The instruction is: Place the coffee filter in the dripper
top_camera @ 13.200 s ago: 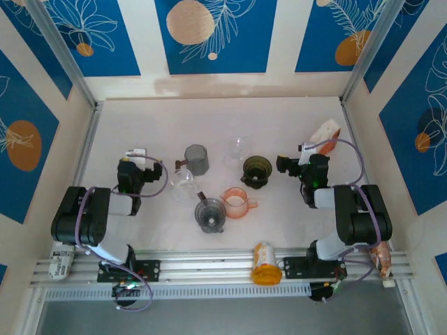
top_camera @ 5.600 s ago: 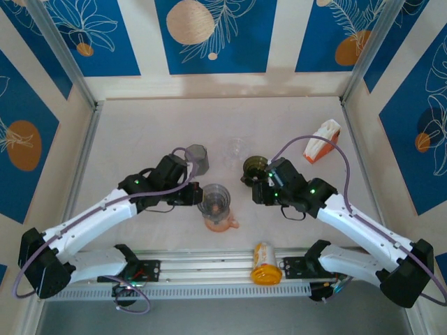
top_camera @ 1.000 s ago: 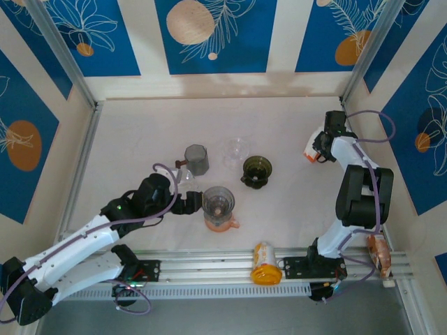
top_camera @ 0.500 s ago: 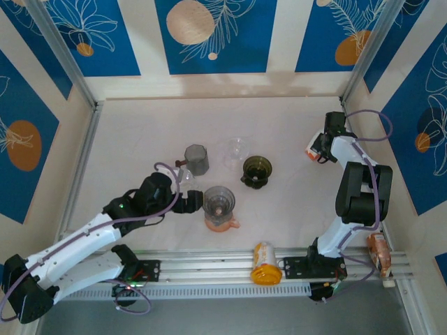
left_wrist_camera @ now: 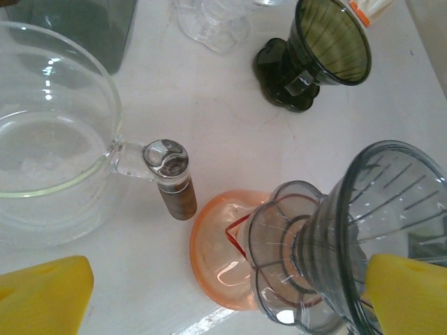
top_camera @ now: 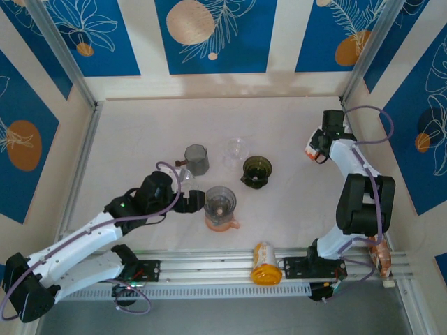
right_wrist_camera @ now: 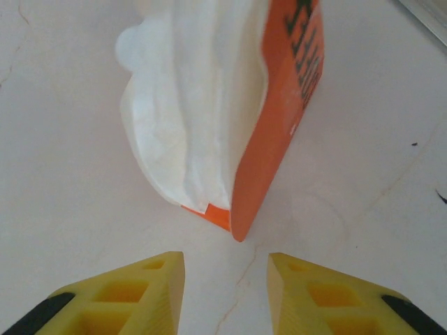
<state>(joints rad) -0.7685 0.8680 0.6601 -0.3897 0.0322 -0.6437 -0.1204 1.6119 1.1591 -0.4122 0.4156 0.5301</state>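
right wrist: orange filter pack (right_wrist_camera: 279, 105) open, white filters (right_wrist_camera: 188, 105) inside

Black printed characters on the side panel of the orange-and-white cardboard pack (right_wrist_camera: 274, 118), far right; cropped and skewed, illegible. Nothing else readable.

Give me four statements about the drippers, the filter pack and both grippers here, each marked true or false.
1. The grey dripper sits on the orange cup. True.
2. A filter lies in the dark green dripper. False: it looks empty.
3. The right gripper is open just short of the filter pack, holding nothing. True.
4. The left gripper is shut on the glass server's handle. False: it is wide open and the handle lies free.
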